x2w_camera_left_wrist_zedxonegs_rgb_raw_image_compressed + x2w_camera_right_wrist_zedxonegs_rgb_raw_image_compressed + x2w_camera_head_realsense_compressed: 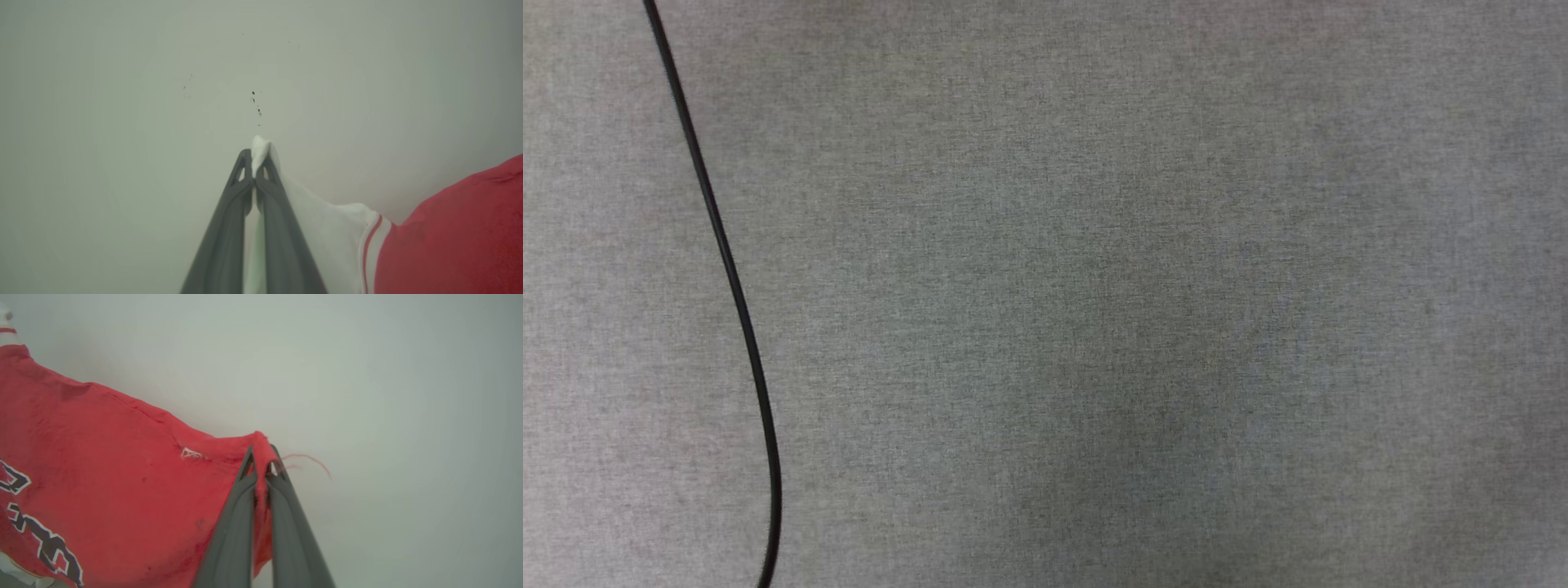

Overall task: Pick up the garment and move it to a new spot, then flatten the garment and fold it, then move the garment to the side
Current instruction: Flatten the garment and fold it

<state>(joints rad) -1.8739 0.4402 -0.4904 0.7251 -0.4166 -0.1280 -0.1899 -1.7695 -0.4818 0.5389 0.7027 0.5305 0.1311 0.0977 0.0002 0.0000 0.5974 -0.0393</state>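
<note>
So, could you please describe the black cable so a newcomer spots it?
The head view looks down on grey fabric. Along its left side a thin cable runs top to bottom, bowing rightward. It is the one black line on plain cloth.

Grey woven surface (1094,286) with a thin black cable (731,278) down its left side.

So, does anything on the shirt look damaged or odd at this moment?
Yes. A loose red thread trails from the corner of the garment that the right gripper pinches, so the hem there looks frayed. Nothing else on it stands out.
</note>
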